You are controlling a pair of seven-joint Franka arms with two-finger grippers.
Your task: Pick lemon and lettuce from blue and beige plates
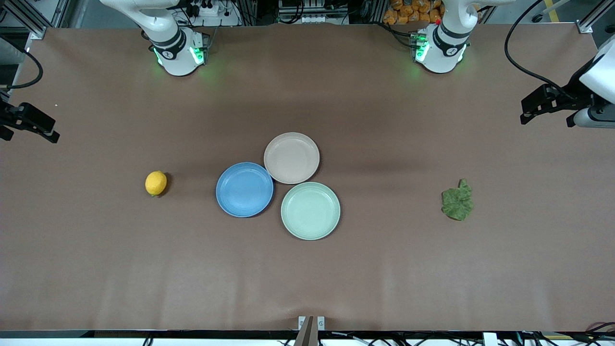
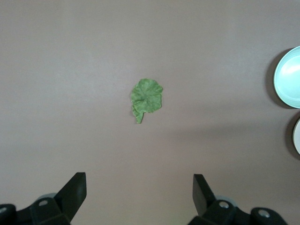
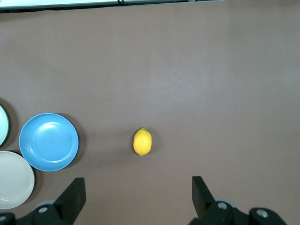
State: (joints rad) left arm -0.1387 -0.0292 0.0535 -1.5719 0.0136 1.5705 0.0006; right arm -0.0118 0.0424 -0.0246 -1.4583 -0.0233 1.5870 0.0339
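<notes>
On the worktop (image 1: 96,269) either side of the empty blue plate (image 1: 244,189), lemon (image 1: 155,183) and lettuce (image 1: 457,201) lie bare, so each open pincer, left pincer (image 2: 139,187) and right pincer (image 3: 138,187), should descend centred before closing.

no readable text or labels anywhere

Bare table around lemon (image 1: 156,183) and lettuce (image 1: 458,201), plates (image 1: 244,189) clustered mid-table (touching)
</notes>
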